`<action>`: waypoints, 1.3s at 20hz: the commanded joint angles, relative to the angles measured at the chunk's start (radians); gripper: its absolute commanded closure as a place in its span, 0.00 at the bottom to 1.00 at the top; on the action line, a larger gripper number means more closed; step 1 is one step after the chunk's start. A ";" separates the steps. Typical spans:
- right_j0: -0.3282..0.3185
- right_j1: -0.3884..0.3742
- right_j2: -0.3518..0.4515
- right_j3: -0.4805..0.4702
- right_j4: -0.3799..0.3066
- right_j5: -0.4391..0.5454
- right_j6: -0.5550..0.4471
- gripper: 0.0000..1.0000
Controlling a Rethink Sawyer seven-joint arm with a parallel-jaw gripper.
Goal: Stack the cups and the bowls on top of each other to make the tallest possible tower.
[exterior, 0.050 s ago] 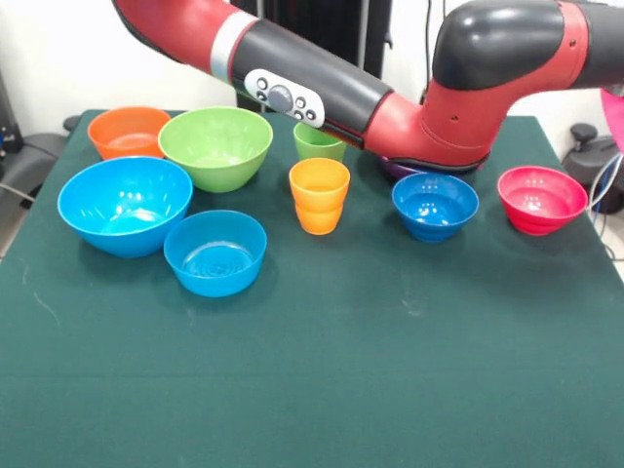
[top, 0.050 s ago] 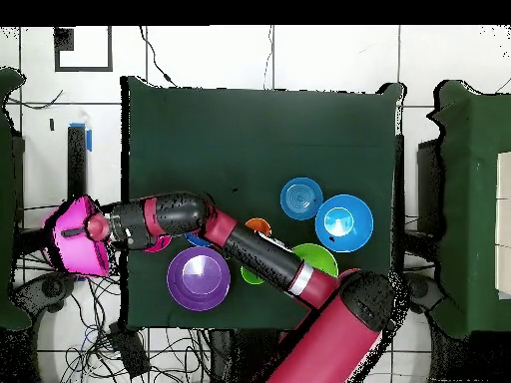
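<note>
Bowls and cups all sit single on the counter (exterior, 0.050 s ago: 322,390) but for two nested orange cups: nearest a blue bowl (exterior, 0.050 s ago: 214,253), behind it the orange cups (exterior, 0.050 s ago: 319,195). Gripper (top, 0.050 s ago: 85,229) holds the pink bowl (top, 0.050 s ago: 78,249) beyond the counter's edge; jaws hidden, cannot tell. Carry it level, seat it centred.

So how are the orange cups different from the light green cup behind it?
The two nested orange cups stand nearer the camera in full view, while the light green cup sits behind them, partly hidden under the arm. The orange cups have a visible ridge round the middle, the lower one's rim; the light green cup shows only its rim and upper wall. All stand upright, mouth up, on the green table.
</note>
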 commanded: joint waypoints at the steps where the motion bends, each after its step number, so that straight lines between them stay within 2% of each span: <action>1: 0.010 0.058 0.037 -0.052 -0.013 0.076 -0.277 1.00; 5: -0.004 0.048 0.048 -0.032 -0.025 0.068 -0.258 1.00; 8: -0.010 0.009 0.015 -0.080 -0.042 0.116 -0.289 1.00; 14: -0.038 -0.046 0.005 -0.143 -0.048 0.199 -0.335 1.00; 17: -0.040 -0.113 -0.003 -0.197 -0.071 0.255 -0.364 1.00; 22: -0.063 -0.223 -0.003 -0.220 -0.140 0.255 -0.354 1.00; 26: -0.105 -0.233 0.014 -0.202 -0.186 0.204 -0.359 1.00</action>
